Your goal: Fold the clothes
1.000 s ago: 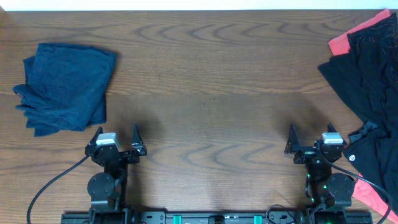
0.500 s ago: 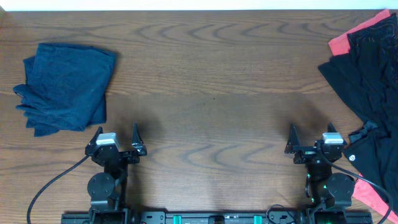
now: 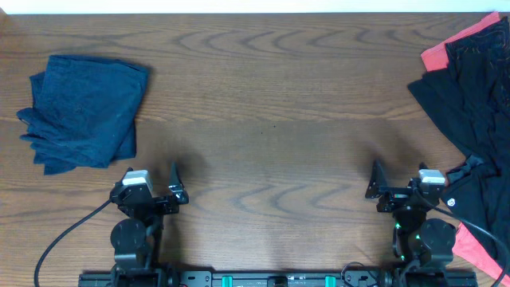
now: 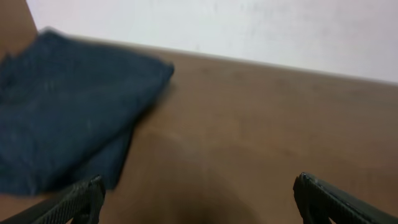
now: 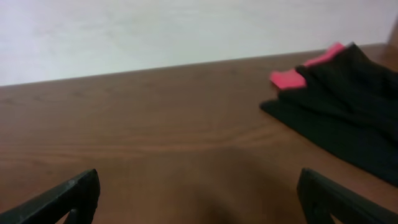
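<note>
A folded dark blue garment (image 3: 82, 108) lies at the table's left; it also shows in the left wrist view (image 4: 59, 112). A pile of black and red clothes (image 3: 472, 88) lies unfolded at the right edge, seen too in the right wrist view (image 5: 336, 102). My left gripper (image 3: 149, 178) is open and empty near the front edge, below the blue garment. My right gripper (image 3: 398, 177) is open and empty near the front edge, just left of the black pile. Open fingers frame both wrist views (image 4: 199, 199) (image 5: 199, 196).
The brown wooden table (image 3: 271, 119) spans the view between the two piles. Black cables run from both arm bases at the front edge. A pale wall stands behind the table's far edge (image 5: 186, 31).
Both grippers have shifted slightly toward the front edge. The clothes have not moved.
</note>
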{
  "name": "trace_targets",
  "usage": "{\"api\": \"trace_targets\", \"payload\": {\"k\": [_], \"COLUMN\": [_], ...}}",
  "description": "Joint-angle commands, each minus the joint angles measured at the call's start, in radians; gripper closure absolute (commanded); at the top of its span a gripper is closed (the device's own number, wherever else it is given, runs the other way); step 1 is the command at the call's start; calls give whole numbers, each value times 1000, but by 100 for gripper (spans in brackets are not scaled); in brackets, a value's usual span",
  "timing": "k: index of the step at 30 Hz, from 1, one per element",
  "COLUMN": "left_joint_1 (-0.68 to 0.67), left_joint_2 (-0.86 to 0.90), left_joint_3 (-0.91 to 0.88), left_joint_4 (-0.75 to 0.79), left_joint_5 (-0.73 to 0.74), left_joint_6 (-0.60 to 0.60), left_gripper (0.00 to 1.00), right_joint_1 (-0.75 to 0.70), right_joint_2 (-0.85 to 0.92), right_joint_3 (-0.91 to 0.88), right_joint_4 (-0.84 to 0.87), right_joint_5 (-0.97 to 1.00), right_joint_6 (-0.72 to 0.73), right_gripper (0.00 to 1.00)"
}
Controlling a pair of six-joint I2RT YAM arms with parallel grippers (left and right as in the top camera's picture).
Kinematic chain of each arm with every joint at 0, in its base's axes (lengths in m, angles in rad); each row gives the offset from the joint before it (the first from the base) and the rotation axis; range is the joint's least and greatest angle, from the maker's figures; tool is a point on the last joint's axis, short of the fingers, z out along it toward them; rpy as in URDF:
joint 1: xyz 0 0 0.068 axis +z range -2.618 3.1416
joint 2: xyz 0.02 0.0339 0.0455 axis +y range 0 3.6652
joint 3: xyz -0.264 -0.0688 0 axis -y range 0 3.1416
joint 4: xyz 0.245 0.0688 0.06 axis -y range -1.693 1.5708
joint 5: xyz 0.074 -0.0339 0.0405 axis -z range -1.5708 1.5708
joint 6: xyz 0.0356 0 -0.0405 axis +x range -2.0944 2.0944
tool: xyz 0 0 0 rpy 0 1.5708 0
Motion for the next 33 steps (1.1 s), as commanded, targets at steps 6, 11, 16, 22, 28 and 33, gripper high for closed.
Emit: {"api": "trace_targets", "payload": {"k": [6,11,16,22,28,33], "left_joint_1": [1,1,1,2,2,2], "left_joint_2": [190,407,613,817,903,903], "left_joint_3": [210,373,492,589,595,595], "left_joint_4": [-146,-225,-270,-392,-399,-399], "left_joint_5": [-7,-7,118,147,151,151], "left_joint_6": [-13,-26,-35,-35,-84,-96], "left_gripper": [2,2,2,2,2,2], "right_joint_1": [9,9,2,-31,-53,-134], "right_joint_2": [185,422,690,995,1185,1276], "right_joint_3": [199,322,447,525,525,525], "right_joint_4": [-130,-212,-315,-303,-332,-362], "right_joint_5": [121,139,168,130,312,452], "right_joint_6": [40,51,58,58,151,301], "right_gripper": [1,1,1,1,1,1]}}
